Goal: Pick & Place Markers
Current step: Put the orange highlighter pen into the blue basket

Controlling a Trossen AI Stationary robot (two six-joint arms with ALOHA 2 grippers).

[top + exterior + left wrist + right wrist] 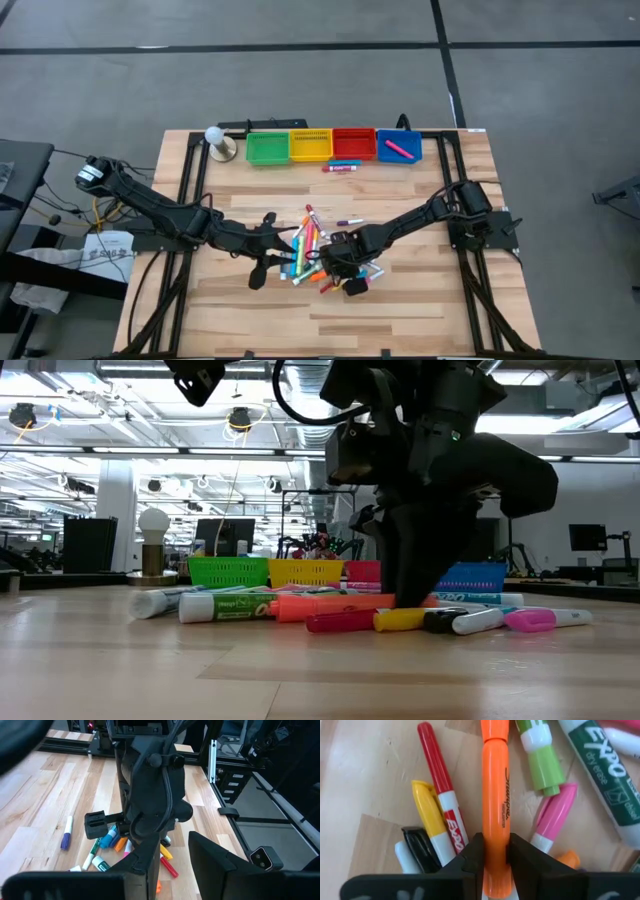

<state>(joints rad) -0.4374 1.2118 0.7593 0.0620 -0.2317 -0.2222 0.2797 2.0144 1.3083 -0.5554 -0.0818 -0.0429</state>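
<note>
A pile of capped markers (312, 250) in orange, pink, green, red, yellow and blue lies on the wooden table's middle. My right gripper (346, 274) is down on the pile's right part and shut on an orange highlighter (496, 795). In the low view it (408, 575) stands among the markers (300, 605). My left gripper (272, 248) hovers open just left of the pile; its fingers (215, 857) frame the right arm in the left wrist view. My right gripper (496, 854) pinches the orange highlighter by its barrel near one end (496, 840), between the two fingers (470, 857). The fingers come from above and lie across it. The highlighter lies level among the other markers on the table.
Green (267, 147), yellow (310, 145), red (353, 143) and blue (399, 147) bins stand in a row at the far edge; a pink marker lies in the blue one. Two markers (340, 166) lie before the red bin. A white bulb on a base (216, 141) stands left of the bins.
</note>
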